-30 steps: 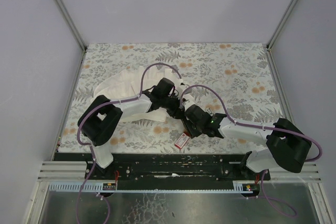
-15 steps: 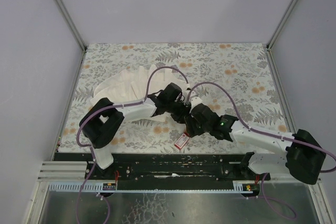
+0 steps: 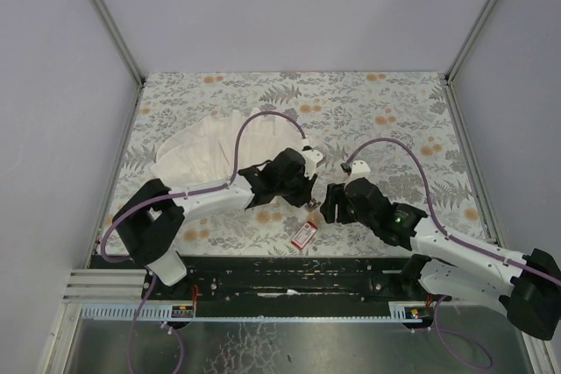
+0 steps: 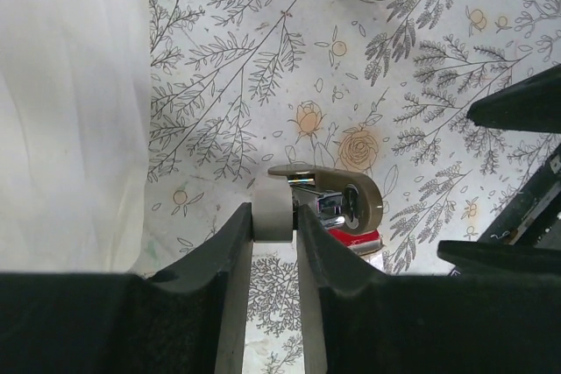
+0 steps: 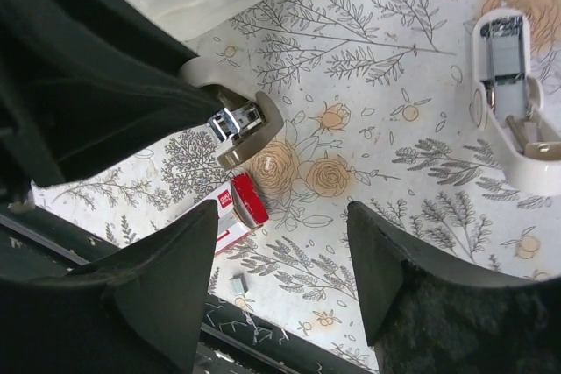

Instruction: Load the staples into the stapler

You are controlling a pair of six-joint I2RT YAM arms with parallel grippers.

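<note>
Backing away since half a second ago, the right gripper (image 5: pixel 280 209) hangs spread wide and empty, near the red box (image 5: pixel 245 199). The left gripper (image 4: pixel 272 216) pinches the stapler (image 4: pixel 331 201) by one end, just beside that box. No staple strip shows in the stapler; by my reading, loading is all still ahead.

Table (image 3: pixel 394 120) covered in floral print, grey leaves and orange blooms. Plain pale lavender walls (image 3: pixel 289 6) on three sides; aluminium posts (image 3: pixel 105 19) at rear corners. Black rail (image 3: pixel 245 271) along near edge. Light even, soft.
</note>
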